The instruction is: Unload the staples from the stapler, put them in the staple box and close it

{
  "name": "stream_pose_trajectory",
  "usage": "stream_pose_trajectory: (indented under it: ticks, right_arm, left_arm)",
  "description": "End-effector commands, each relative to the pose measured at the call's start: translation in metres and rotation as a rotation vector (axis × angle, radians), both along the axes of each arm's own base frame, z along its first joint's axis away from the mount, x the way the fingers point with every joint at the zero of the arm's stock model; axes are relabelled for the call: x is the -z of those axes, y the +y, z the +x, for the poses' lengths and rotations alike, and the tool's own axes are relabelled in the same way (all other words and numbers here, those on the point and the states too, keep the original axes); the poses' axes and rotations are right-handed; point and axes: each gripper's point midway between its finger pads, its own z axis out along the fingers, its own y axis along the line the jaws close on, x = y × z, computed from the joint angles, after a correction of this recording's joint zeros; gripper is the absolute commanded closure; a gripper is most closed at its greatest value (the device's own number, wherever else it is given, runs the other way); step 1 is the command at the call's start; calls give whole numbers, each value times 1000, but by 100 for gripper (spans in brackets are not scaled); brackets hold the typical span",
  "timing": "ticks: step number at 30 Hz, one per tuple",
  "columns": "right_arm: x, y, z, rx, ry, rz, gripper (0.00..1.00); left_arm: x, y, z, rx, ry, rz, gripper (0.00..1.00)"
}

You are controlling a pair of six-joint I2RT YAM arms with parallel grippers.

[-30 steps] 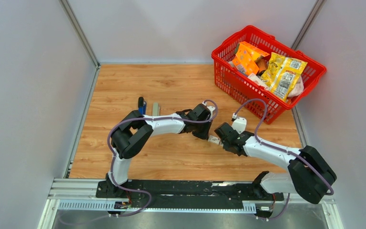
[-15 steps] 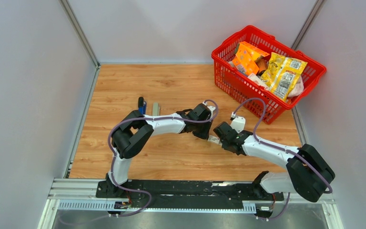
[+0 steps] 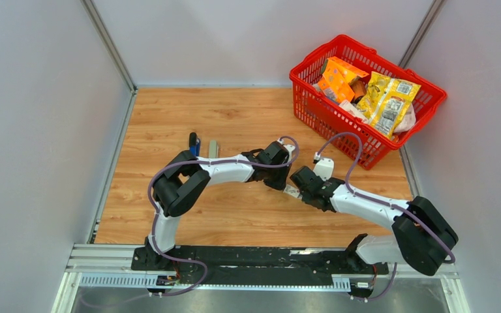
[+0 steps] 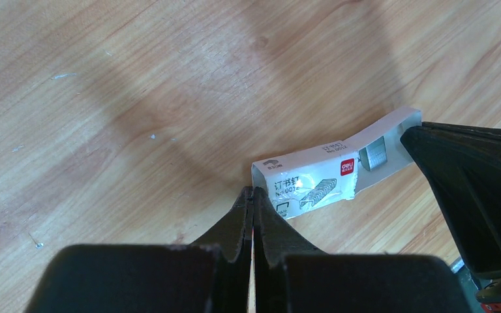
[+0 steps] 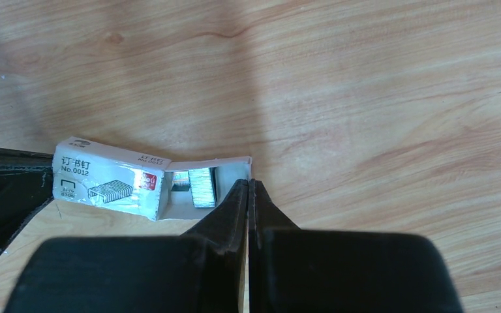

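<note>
Bases of both arms sit nearest me on the black rail (image 3: 261, 257), and from overhead the arms reach in until their heads almost meet at mid-table (image 3: 235, 111). In that view the little white thing between them is barely a speck.

The wrist cameras fill that in. The left gripper (image 4: 253, 192) has its fingers pressed together on the end corner of a staple box (image 4: 306, 186), a white printed sleeve. The right gripper (image 5: 248, 182) has its fingers together too, nipping the end wall of the inner tray (image 5: 181, 205), which is slid partway out of the sleeve. The staples (image 5: 202, 188) lie in that exposed tray as a small grey block. The left camera catches only one end of the block, while the right one looks straight down onto it.

Farther out, only the overhead view shows a blue and black stapler (image 3: 194, 143) on the wood behind the left arm, with a grey strip (image 3: 212, 149) just beside it, too small for me to identify. At the far right corner stands a red basket (image 3: 319, 107) holding yellow packets (image 3: 391, 98) and orange ones (image 3: 342, 78).
</note>
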Motion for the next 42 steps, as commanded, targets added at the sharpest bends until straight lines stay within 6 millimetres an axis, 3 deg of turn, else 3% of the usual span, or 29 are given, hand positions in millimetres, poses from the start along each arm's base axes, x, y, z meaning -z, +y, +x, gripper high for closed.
stream_pose_trajectory:
  ticks: [1,14,21,36,42]
  right_arm:
    - [-16,10,16,33,-71,32,100]
    - [-8,6,15,97,-60,20,100]
    - [-12,9,18,96,-73,38,100]
    - [-19,35,25,-1,-100,127,100]
    - [-28,29,25,-3,-115,102,97]
  left_arm:
    - [-6,-10,-1,24,-7,-17,100]
    - [4,-5,-18,44,25,-4,100]
    - [8,-2,-22,46,35,1,100]
    - [11,-5,-22,48,42,-2,100]
    - [6,1,-23,49,29,4,100]
